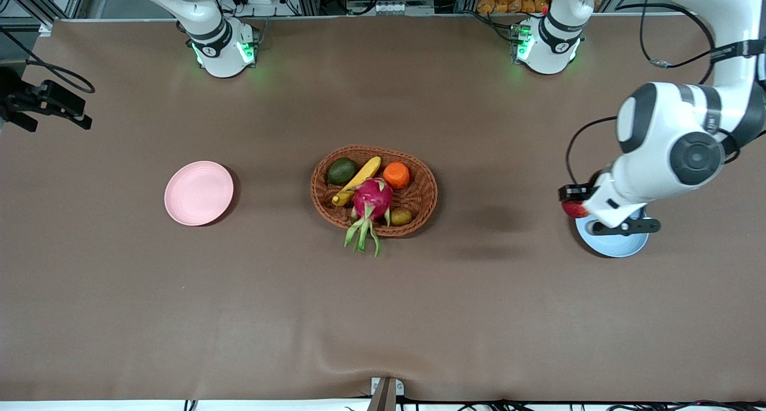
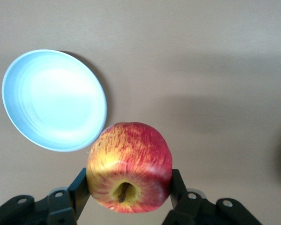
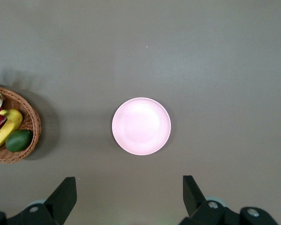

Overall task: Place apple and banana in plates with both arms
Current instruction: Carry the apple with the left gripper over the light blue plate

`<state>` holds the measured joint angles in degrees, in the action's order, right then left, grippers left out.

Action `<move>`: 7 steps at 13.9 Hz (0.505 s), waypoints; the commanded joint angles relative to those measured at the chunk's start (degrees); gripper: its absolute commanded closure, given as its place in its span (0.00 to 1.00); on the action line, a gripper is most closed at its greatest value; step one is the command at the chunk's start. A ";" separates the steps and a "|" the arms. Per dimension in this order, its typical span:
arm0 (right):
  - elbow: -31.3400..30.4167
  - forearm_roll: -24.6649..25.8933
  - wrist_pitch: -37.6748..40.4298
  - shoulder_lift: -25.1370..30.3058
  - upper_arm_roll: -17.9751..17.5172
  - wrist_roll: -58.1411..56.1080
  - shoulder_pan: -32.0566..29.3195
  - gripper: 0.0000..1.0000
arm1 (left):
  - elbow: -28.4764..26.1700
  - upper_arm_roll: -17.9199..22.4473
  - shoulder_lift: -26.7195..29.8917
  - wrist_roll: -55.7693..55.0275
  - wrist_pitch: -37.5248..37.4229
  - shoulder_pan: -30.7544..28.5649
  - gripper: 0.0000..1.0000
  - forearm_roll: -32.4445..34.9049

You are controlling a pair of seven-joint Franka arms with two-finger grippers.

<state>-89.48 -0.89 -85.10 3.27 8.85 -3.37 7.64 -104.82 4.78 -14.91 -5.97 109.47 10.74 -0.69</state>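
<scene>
Apple (image 2: 129, 167): pinched between the 2 fingers of the left gripper (image 2: 129, 190), up in the air; stem end faces the wrist camera.
Key relation: in the left wrist view the blue plate (image 2: 18, 117) lies off to one side of the apple, the apple's edge just overlapping the rim and not over the middle. My judgement: the left arm must shift sideways toward the plate's centre before it lowers and lets go.
Blue plate, front view: at the left arm's end of the table, nearest to the front camera of the task's things, partly covered by the left arm's wrist; the apple (image 1: 574, 209) shows at the plate's edge toward the basket.
Dragon fruit (image 1: 371, 199): in the nearer half of the wicker basket (image 1: 426, 189), leaves hanging over the rim.
Banana (image 1: 358, 180): in the basket, farther than the dragon fruit, long axis slanting, stem tip at its nearer end; not yet touched.
Pink plate (image 1: 198, 193): toward the right arm's end of the table, bare.
Right gripper (image 3: 129, 197): jaws spread wide, holding nothing, waiting high over the pink plate.
Nearer arm to banana: by my reading the right one, since its hand is free.
Count: 1 apple, 1 banana, 2 plates, 1 basket, 1 dragon fruit, 1 orange fruit (image 1: 396, 175), 1 avocado (image 1: 342, 171), 1 small brown-green fruit (image 1: 401, 216), 2 arms.
</scene>
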 commanded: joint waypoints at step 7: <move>-1.39 -0.60 1.78 1.56 0.03 -0.85 0.18 0.00 | -12.43 -0.74 -4.59 30.45 17.60 -16.61 0.71 2.36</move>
<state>-89.63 -0.90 -83.54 3.46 8.82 -4.01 7.70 -117.39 4.78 -16.63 17.26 123.19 -2.00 0.37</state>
